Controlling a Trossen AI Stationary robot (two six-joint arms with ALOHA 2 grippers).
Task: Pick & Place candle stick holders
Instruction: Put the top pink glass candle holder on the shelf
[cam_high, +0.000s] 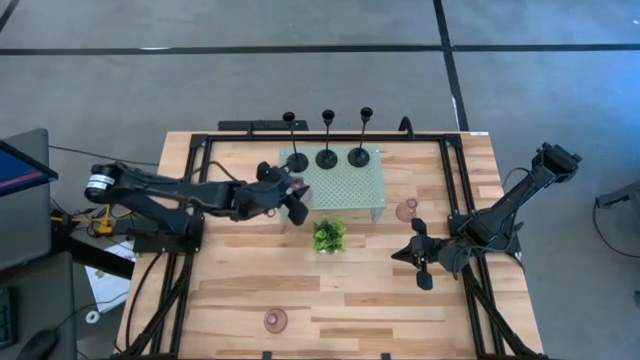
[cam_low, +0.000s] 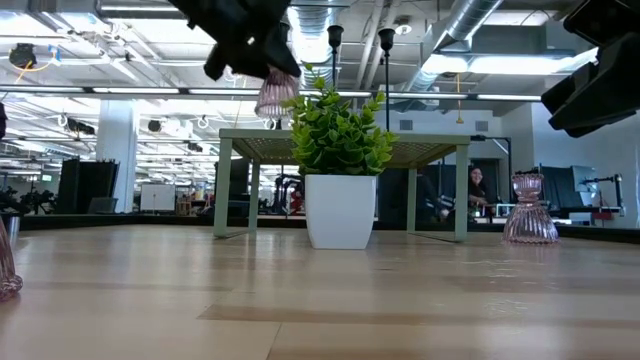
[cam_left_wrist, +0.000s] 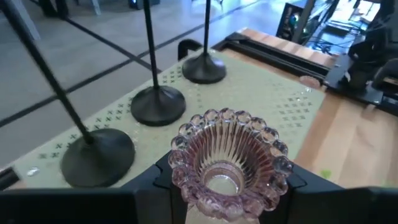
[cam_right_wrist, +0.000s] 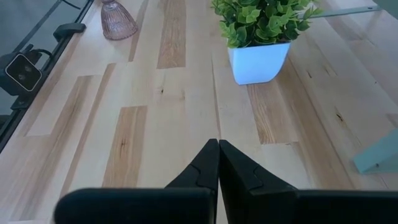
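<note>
The wooden table (cam_high: 240, 290) carries a mint-green stand (cam_high: 345, 180) toward its far side, and everything else can be placed from that stand. The left arm reaches in from the stand's left, its left gripper (cam_high: 292, 195) raised in the air over the stand's left front corner and clamped on a pink glass holder (cam_left_wrist: 227, 162); in the low view that held holder (cam_low: 275, 92) hangs above the level of the stand's top. The right arm waits to the right of the stand, and the right gripper (cam_right_wrist: 218, 163) has its fingers pressed together with nothing between them, hovering above bare table in front of the stand's right end. Three black holders (cam_high: 327, 140) stand upright in a row on the stand's top, along its far edge. A small green plant (cam_high: 328, 236) in a white pot sits on the table just in front of the stand. A second pink holder (cam_high: 407, 210) stands on the table just beside the stand's right end. A third pink holder (cam_high: 275, 321) stands well in front of the stand, near the table's front edge.
</note>
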